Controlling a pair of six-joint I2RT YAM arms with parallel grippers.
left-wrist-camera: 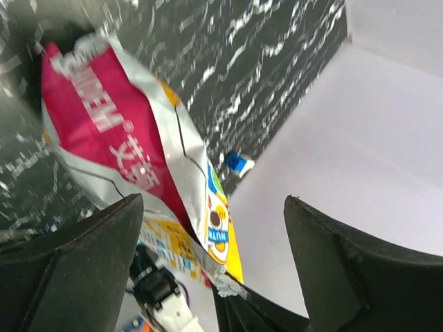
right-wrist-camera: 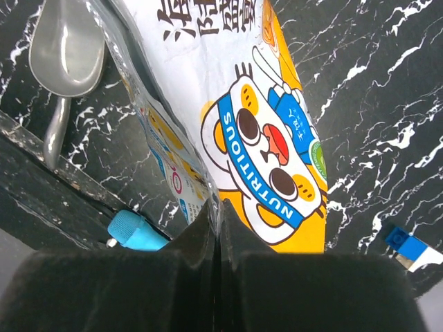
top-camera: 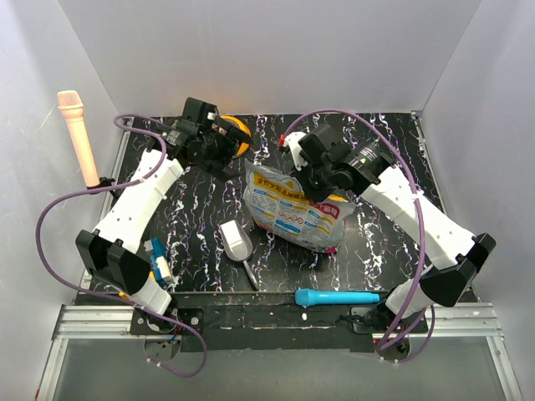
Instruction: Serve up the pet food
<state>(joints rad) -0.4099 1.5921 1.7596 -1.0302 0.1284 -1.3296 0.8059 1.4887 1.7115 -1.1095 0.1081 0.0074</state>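
Step in hand: opening/handling the bag, no serving done yet. Right claw (right-wrist-camera: 218, 211) is pinched tight on the edge of the printed pouch (right-wrist-camera: 256, 124), fingers together with the foil seam between them; in the top view that grip sits at the pouch's upper right corner, centre of the frame. Left claw (left-wrist-camera: 211, 204) has its fingers wide apart and holds nothing; it hangs upper left of centre, aimed at the pouch's magenta side, near but not touching. Pet food itself is not visible anywhere: no kibble on the desk (top-camera: 192, 225), so presumably all inside the pouch, which the right claw holds upright mid-frame. Orange bowl (top-camera: 236, 132) sits at the upper middle, mostly hidden by the left arm; cannot tell whether anything is in it. Grey scoop (top-camera: 237, 242) lies just left of the pouch, lower centre, untouched. Blue-handled tool (top-camera: 334, 296) rests at the bottom edge. Next move likely calls for the left claw to close on the pouch's opposite edge so both can pull the mouth open; the risk is foil slipping from the pinch.
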